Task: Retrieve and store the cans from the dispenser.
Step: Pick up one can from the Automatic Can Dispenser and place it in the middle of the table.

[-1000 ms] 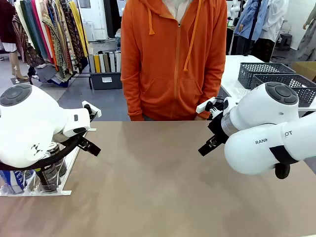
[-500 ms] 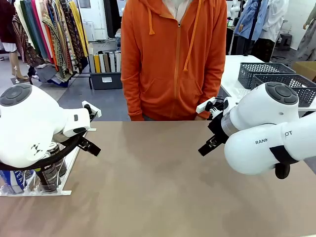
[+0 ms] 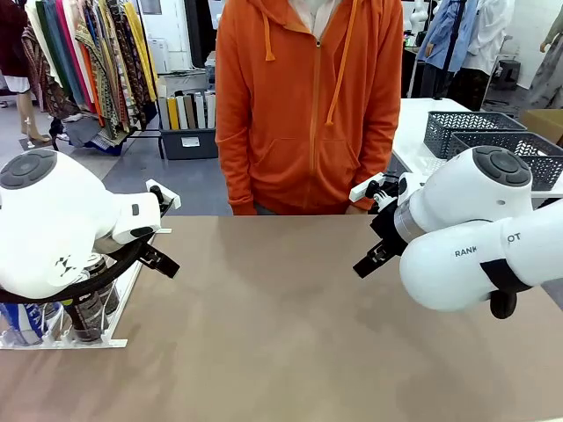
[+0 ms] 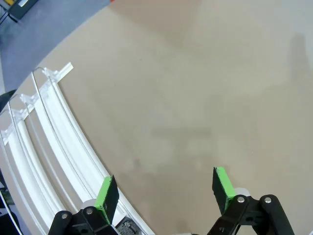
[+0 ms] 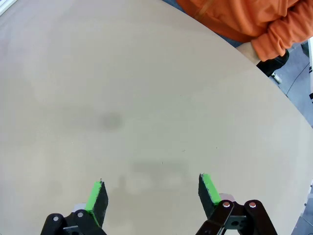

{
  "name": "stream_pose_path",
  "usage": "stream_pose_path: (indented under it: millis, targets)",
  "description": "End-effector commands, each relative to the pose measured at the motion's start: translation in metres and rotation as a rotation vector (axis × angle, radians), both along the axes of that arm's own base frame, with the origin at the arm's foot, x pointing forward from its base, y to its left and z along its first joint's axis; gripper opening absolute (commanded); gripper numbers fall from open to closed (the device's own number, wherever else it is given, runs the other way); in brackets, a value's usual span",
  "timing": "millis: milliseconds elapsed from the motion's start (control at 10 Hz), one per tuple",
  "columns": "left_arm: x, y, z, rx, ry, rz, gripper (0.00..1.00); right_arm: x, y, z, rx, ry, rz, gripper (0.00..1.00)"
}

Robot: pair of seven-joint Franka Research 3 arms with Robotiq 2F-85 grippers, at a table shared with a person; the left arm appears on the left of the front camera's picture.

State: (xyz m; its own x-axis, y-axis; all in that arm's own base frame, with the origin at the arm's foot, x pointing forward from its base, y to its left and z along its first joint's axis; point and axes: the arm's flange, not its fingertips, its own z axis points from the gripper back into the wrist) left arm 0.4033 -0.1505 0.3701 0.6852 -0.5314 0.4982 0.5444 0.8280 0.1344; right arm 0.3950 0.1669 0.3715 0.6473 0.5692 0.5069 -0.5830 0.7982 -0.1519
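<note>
Nothing has moved since the earlier frame: both arms and every object keep their positions. Front view: a plain beige table (image 3: 290, 334) spans the foreground. A person (image 3: 308, 105) in an orange hooded top stands at its far edge. Behind, a rack of hanging clothes (image 3: 88, 61) stands on a grey floor (image 3: 189, 180) at left. Two dark lattice baskets (image 3: 493, 132) rest on a white table (image 3: 418, 132) at right.

The dispenser (image 3: 62, 343) lies flat along the table's left edge, under the left arm. The cans stand at its near end, partly hidden by the arm: two dark cans (image 3: 88, 312) and, to their left, a blue can (image 3: 22, 321).

Left wrist view: the left gripper (image 4: 164, 176) has its jaws spread wide, with bare table between the green pads and nothing held. The dispenser's white rails run just beside it along the picture's left, and one finger (image 4: 106, 196) overlaps the nearest rail. Whether they touch cannot be told.

Right wrist view: the right gripper (image 5: 151, 181) is likewise spread wide and holds nothing. It hangs over bare table, well apart from the dispenser, with an orange sleeve (image 5: 283, 34) at the table's far edge.
</note>
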Motion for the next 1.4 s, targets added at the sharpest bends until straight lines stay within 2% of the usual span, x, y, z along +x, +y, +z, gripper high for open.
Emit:
stream_pose_path:
  millis: [0, 300, 400, 500, 600, 700, 800, 900, 1000, 1100, 1200, 1300]
  targets:
    - [0.000, 0.000, 0.000, 0.000, -0.001, -0.001, 1.00, 0.000, 0.000, 0.000, 0.000, 0.000, 0.000, 1.00]
    - [0.000, 0.000, 0.000, 0.000, -0.001, -0.001, 1.00, 0.000, 0.000, 0.000, 0.000, 0.000, 0.000, 1.00]
    - [0.000, 0.000, 0.000, 0.000, 0.000, 0.000, 1.00, -0.002, -0.003, 0.000, 0.006, 0.083, -0.002, 1.00]
    - [-0.004, -0.001, 0.005, -0.042, 0.119, -0.003, 1.00, -0.005, -0.006, 0.006, 0.057, 0.187, -0.028, 1.00]
    - [-0.009, 0.001, 0.012, -0.128, 0.218, -0.051, 1.00, -0.006, -0.013, 0.015, 0.166, 0.251, -0.083, 1.00]
    - [-0.013, 0.002, 0.028, -0.297, 0.389, 0.059, 1.00, -0.007, -0.023, 0.024, 0.353, 0.358, -0.113, 1.00]
    - [-0.021, 0.006, 0.047, -0.441, 0.554, 0.065, 1.00, -0.009, -0.035, 0.041, 0.579, 0.505, -0.179, 1.00]
    - [-0.029, 0.017, 0.065, -0.572, 0.612, 0.048, 1.00, -0.016, -0.053, 0.057, 0.747, 0.600, -0.229, 1.00]
    - [-0.042, 0.040, 0.087, -0.679, 0.675, -0.012, 1.00, -0.031, -0.078, 0.073, 0.895, 0.665, -0.201, 1.00]
    - [-0.054, 0.073, 0.111, -0.815, 0.667, -0.062, 1.00, -0.054, -0.112, 0.090, 1.010, 0.635, -0.193, 1.00]
    - [-0.063, 0.121, 0.136, -0.991, 0.585, -0.068, 1.00, -0.081, -0.158, 0.108, 1.111, 0.547, -0.229, 1.00]
    - [-0.073, 0.167, 0.150, -1.115, 0.503, -0.014, 1.00, -0.108, -0.199, 0.121, 1.197, 0.456, -0.314, 1.00]
